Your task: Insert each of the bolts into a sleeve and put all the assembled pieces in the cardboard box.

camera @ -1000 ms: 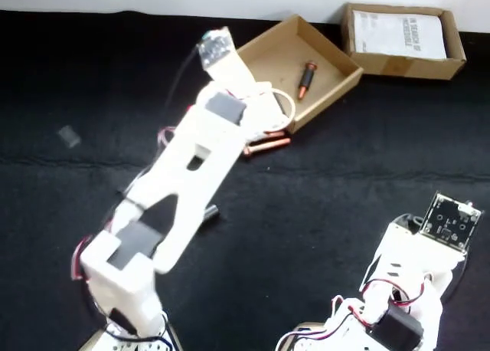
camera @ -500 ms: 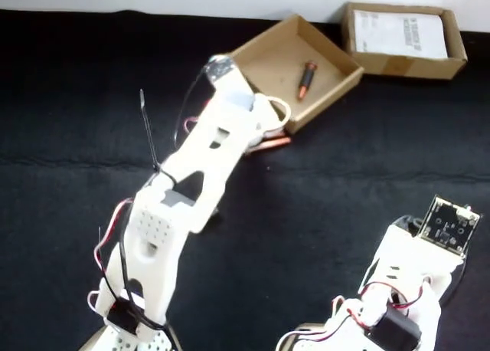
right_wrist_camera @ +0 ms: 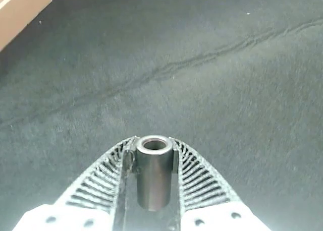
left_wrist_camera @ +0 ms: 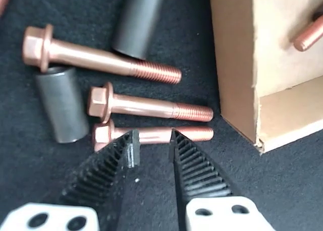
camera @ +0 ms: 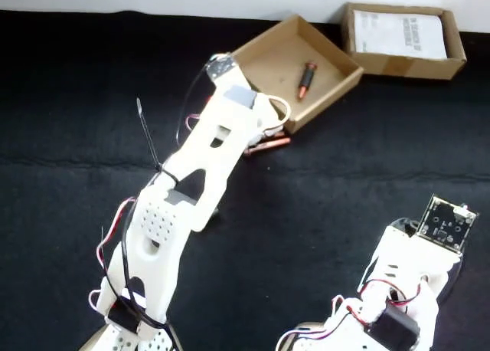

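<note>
Copper bolt just beside cardboard box corner

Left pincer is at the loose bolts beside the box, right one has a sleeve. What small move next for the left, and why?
Probably ease the left pincer down and close it on the nearest bolt: its jaws stand open over that bolt's shank, not gripping it. The right pincer holds a sleeve with its bore open, ready for a bolt.
</note>
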You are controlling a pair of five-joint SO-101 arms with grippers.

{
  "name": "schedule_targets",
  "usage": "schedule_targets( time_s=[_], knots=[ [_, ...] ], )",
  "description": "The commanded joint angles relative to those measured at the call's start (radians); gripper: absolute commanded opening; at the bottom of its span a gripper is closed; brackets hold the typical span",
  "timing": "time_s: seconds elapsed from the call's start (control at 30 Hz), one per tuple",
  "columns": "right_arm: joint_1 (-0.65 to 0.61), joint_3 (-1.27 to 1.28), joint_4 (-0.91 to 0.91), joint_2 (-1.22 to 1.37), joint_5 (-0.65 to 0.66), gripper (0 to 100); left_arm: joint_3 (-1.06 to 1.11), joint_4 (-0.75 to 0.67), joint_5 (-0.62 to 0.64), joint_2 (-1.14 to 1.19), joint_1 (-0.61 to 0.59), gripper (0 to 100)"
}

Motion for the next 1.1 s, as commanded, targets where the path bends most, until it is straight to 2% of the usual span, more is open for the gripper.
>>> schedule_targets(
  time_s=[0.0,0.37,0.87,1.07],
  knots=[
    [0.004,0.004,-0.018,-0.013,0.012,0.6,0.022,0.008,0.008,-0.12,0.028,11],
    [0.002,0.004,-0.018,-0.012,0.012,0.6,0.111,0.008,0.048,-0.142,0.035,12],
    [0.002,0.004,-0.013,-0.012,0.014,0.6,0.039,-0.035,0.051,0.016,0.025,12],
    [0.002,0.005,-0.012,-0.01,0.014,0.6,0.008,-0.037,0.051,0.047,0.024,20]
  ],
)
